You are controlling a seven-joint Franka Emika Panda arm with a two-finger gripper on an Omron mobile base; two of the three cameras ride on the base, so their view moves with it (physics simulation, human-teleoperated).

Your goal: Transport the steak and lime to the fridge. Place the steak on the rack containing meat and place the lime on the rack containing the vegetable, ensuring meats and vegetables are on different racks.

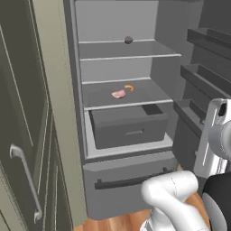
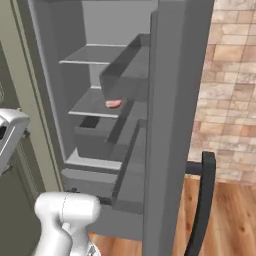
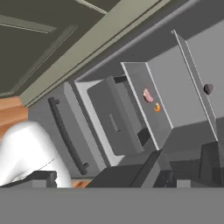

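A tall grey fridge (image 1: 72, 113) stands open beside a dark olive cabinet door with a pale bar handle (image 1: 25, 178) at far left. Moving right, its flat, pale-edged shelves are smooth and matte. On the upper shelf (image 1: 131, 56) sits a small, dull grey-purple round vegetable (image 1: 128, 40), well apart from everything else. On the shelf below, the steak (image 1: 118, 94), a flat pink slab with an irregular edge, lies just beside a small orange curved piece (image 1: 130, 87), so the meat appears already placed on the meat rack. Beneath them a boxy grey drawer (image 1: 128, 126) sits pushed in. To the right hang the dark trays of the fridge door (image 1: 203, 81), and nearest the camera rises the glossy white arm.

The pincer (image 3: 186, 177) hangs back from the fridge with fingers spread wide and nothing between them. The lime's whereabouts cannot be told from these views.

The risks ahead seem plain: a smooth round lime could roll off a flat shelf, or be set on the meat rack by mistake. The open door and its trays crowd the arm's reach on the right.
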